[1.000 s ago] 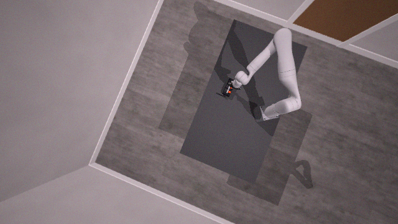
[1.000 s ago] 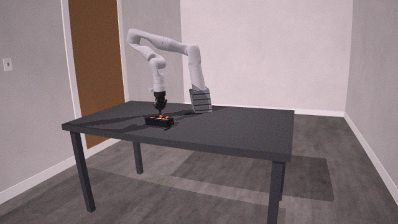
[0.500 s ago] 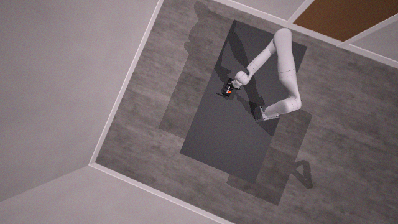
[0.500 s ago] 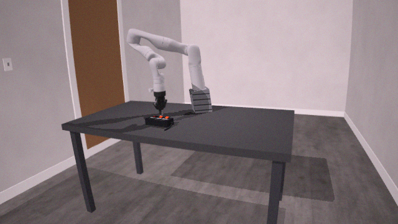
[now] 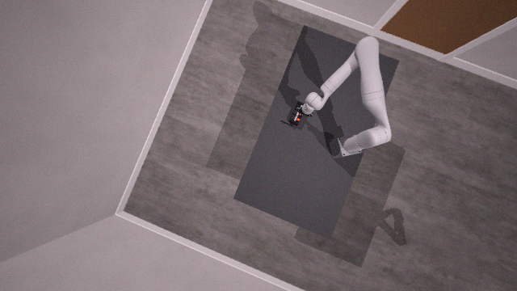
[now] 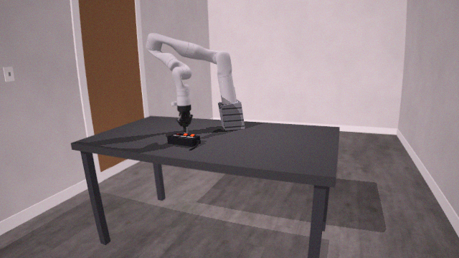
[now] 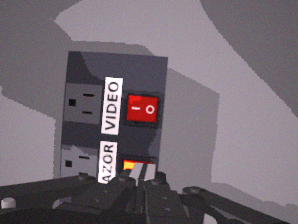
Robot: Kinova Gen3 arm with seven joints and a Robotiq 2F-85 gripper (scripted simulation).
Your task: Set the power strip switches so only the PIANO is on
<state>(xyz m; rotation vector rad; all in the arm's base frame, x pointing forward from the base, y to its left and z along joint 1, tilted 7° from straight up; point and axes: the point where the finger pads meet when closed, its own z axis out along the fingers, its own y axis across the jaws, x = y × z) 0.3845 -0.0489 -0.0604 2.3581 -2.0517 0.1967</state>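
Red switches, two visible, on one power strip; fingers shut, empty.

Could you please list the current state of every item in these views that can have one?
Black power strip: flat on the dark table, right way up.
Red VIDEO rocker switch: unlit.
Rocker switch beside the partly hidden label: glowing orange.
Black gripper: jaws shut, empty, over the glowing switch.
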